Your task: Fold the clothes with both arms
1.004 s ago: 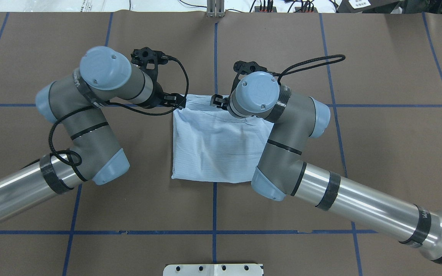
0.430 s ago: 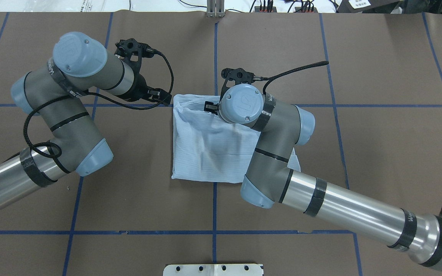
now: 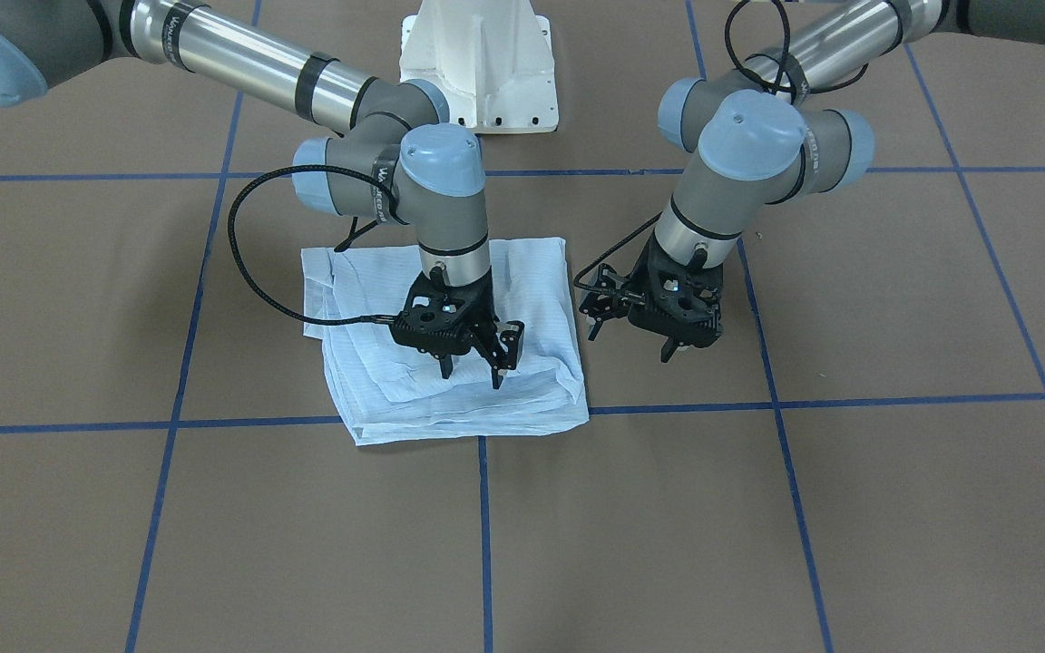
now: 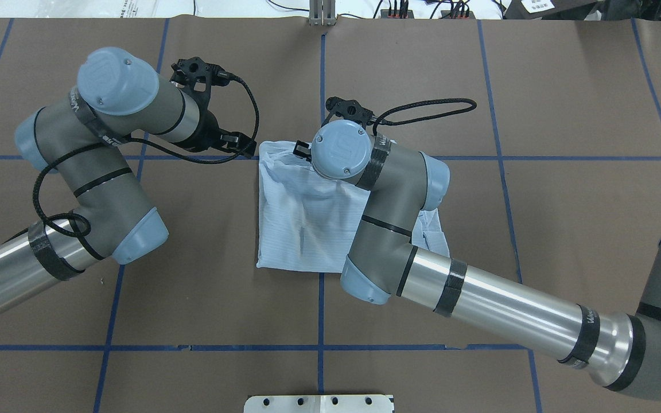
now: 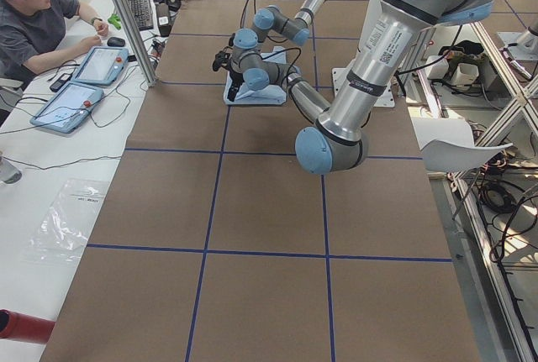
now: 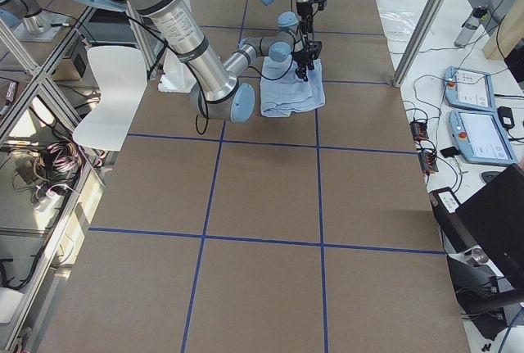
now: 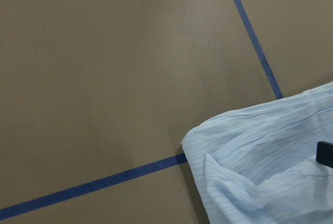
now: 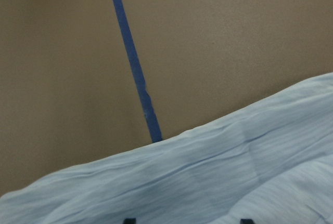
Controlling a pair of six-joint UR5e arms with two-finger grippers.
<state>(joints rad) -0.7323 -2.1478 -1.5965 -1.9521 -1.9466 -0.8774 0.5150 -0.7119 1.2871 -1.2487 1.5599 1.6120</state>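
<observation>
The light blue striped shirt [image 4: 299,229] lies folded into a rough rectangle on the brown table [image 4: 566,229]; it also shows in the front view [image 3: 368,385]. My right gripper [image 3: 472,370] hangs open just above the shirt's far part, fingers pointing down and holding nothing. In the overhead view it is mostly hidden under its wrist [image 4: 339,149]. The right wrist view shows the shirt's edge [image 8: 208,182] and two spread fingertips at the bottom. My left gripper [image 3: 675,352] [image 4: 245,146] is off the shirt, beside its far left corner, looks open and is empty. The left wrist view shows that corner [image 7: 250,161].
Blue tape lines [image 4: 321,310] divide the brown table cover. The white pedestal base [image 3: 477,73] stands at the robot's side. An operator [image 5: 34,18] sits with tablets beyond the far edge. A white chair [image 6: 110,83] stands behind the robot.
My left gripper moved off the shirt's far left corner and drew back to the left. My right arm slid left along the far edge, uncovering the shirt's right part.
</observation>
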